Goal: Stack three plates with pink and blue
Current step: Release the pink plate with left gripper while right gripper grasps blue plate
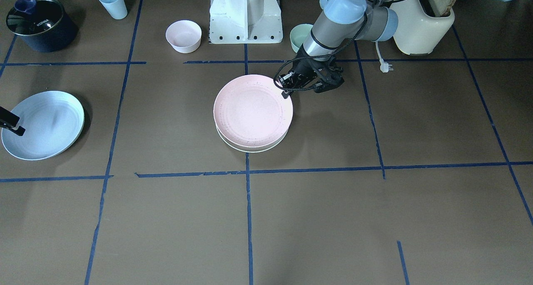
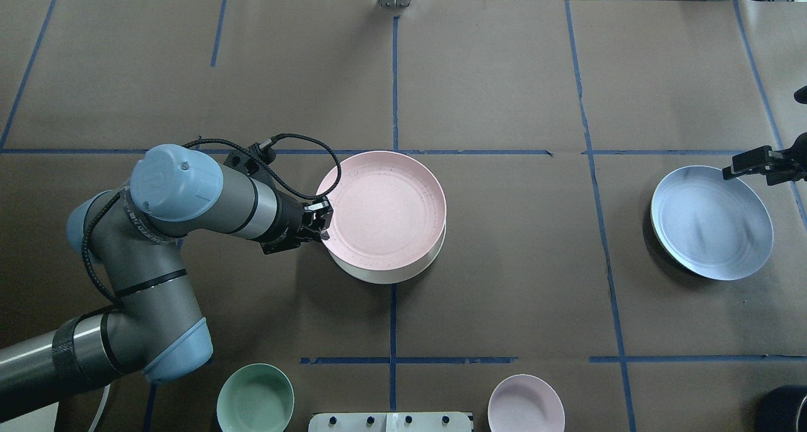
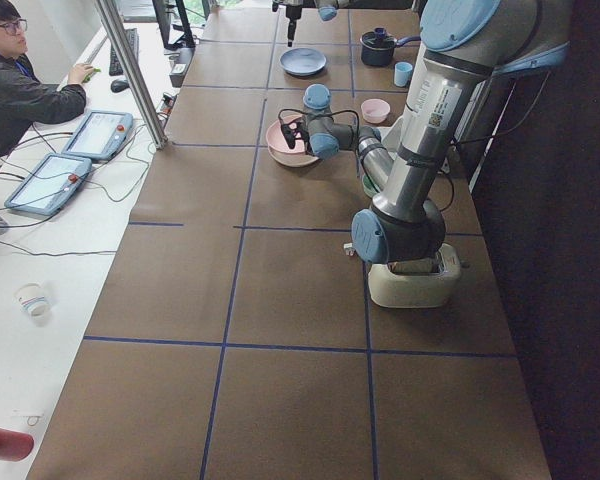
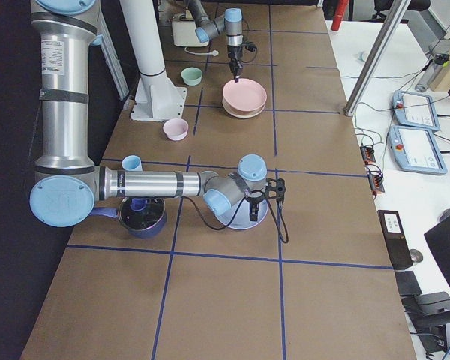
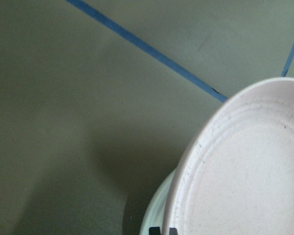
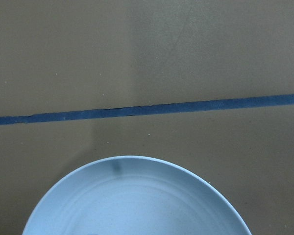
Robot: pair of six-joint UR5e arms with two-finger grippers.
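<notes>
Left claw point(image 2: 325, 222) pinches pink plate point(image 2: 384, 211) by rim. Pink plate sits askew on white plate point(image 2: 378, 278), middle of table point(image 2: 517, 293). Right claw point(image 2: 731, 169) hovers open at blue plate's rim, well apart, at right end.

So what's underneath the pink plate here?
A cream-white plate lies under the pink plate. Only a crescent of its rim shows, on the robot's side; the rest is covered.
</notes>
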